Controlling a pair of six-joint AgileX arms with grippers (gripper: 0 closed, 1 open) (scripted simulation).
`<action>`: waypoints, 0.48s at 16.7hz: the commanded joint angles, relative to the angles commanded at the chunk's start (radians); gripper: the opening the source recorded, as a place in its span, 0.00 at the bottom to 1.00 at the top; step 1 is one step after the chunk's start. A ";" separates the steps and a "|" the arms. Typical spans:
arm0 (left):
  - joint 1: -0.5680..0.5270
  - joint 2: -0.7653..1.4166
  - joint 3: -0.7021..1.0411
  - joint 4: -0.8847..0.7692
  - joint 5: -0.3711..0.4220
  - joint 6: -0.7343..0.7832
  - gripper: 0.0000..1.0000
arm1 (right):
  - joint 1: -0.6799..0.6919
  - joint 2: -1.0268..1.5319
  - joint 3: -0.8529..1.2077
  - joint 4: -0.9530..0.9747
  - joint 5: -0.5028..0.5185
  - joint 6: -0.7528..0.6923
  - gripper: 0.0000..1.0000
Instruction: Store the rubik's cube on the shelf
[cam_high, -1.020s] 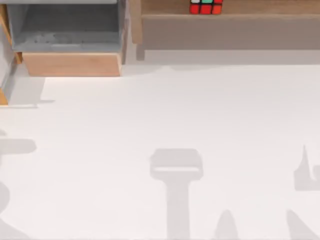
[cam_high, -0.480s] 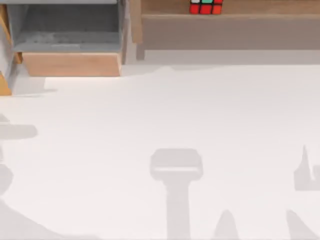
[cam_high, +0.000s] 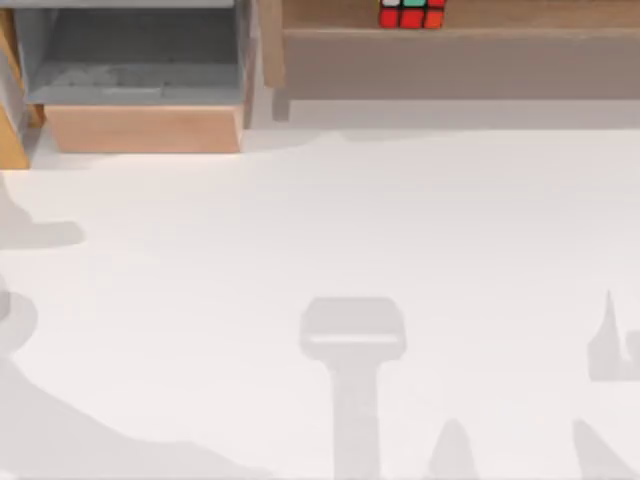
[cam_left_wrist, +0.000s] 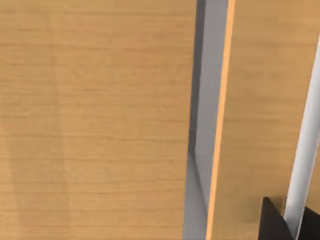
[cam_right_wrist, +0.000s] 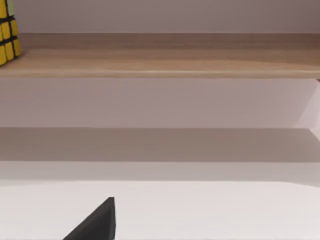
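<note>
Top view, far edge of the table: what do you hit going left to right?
Grey-lined wooden box compartment with a light wood front → upright light-brown wooden end post → small red, green and white rubik's cube, sitting on the long light-brown wooden shelf.

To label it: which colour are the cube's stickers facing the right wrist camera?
Yellow, on the rubik's cube, in the right wrist view.

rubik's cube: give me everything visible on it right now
The rubik's cube sits on the shelf, a long light-brown wooden board, at the top view's upper edge, which crops it. Red, green and white stickers on a black grid show there. The right wrist view catches a yellow-stickered face resting on the board. It stands square, nothing else touching it.
</note>
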 joint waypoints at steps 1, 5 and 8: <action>0.000 0.002 0.003 -0.001 -0.001 0.000 0.00 | 0.000 0.000 0.000 0.000 0.000 0.000 1.00; -0.023 0.045 0.093 -0.047 -0.019 -0.003 0.00 | 0.000 0.000 0.000 0.000 0.000 0.000 1.00; -0.049 0.094 0.198 -0.104 -0.045 -0.002 0.00 | 0.000 0.000 0.000 0.000 0.000 0.000 1.00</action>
